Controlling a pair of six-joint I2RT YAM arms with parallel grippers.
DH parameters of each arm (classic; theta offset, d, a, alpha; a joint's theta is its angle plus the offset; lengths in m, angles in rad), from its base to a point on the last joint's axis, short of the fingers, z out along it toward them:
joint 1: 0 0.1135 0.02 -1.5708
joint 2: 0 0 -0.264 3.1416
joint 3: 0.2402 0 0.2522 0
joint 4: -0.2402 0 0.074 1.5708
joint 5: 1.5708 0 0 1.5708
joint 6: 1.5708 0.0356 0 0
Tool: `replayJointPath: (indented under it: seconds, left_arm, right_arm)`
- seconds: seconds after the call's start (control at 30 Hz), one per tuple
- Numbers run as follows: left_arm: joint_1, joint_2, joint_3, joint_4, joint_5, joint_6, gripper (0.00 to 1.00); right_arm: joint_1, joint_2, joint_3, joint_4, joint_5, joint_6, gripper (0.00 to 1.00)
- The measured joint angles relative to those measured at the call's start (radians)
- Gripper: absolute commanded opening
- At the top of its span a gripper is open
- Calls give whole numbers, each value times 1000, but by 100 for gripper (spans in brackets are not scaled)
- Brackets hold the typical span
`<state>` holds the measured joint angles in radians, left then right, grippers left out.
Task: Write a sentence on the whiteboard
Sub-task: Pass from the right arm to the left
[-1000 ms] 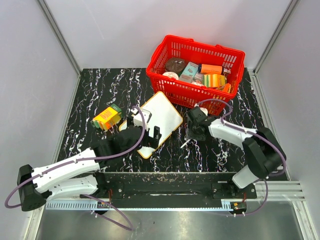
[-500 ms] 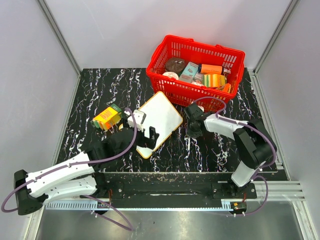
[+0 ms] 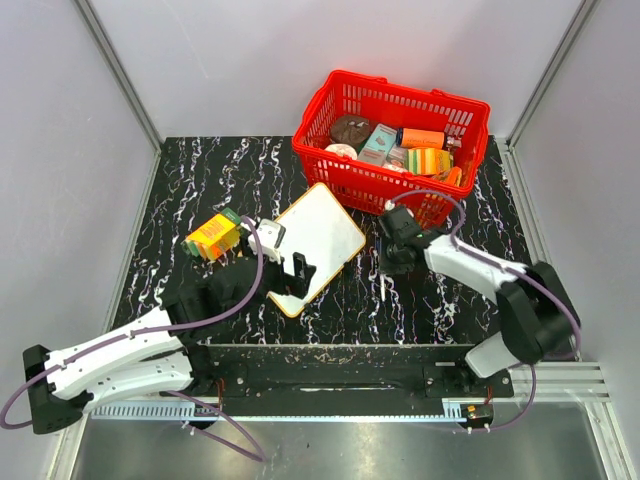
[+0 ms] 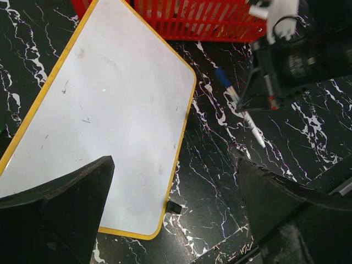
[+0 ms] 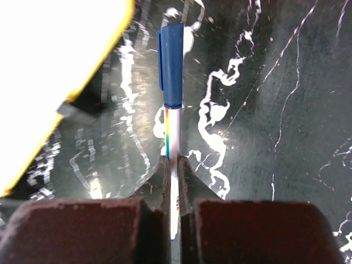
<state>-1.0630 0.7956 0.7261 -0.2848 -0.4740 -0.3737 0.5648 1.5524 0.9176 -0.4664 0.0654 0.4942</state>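
The whiteboard lies tilted on the black marble table, white with a yellow rim. Its face is bare apart from faint smudges, and the sentence is not in view. My left gripper hovers open over the board's near corner, its fingers spread wide with nothing between them. Just right of the board, my right gripper is shut on a marker with a white barrel and a blue cap still on. The marker points out ahead of that gripper, low over the table, beside the board's edge.
A red basket full of packaged goods stands behind the whiteboard. A yellow-orange box lies to the board's left. A small black piece sits on the table against the board's right edge. Grey walls close in the sides and back.
My right gripper has closed on the marker and turned it straighter along the table. My left arm has shifted slightly left over the board's near corner, still open.
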Motion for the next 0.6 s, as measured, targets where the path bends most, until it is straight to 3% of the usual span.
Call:
replayJointPath:
  seconds: [0.27,0.4,0.6]
  left_arm:
    - [0,1,8,-7,33,-19,99]
    - [0,16,41,2,88,-32,99]
    - [0,59,79,105,216,-66,99]
  right_arm:
    - [1,-334,-6,16,-119,-42,0]
    - [4,-509,-58,123,-257,-48,0]
    - [5,-765,-147,309,-341,-39,0]
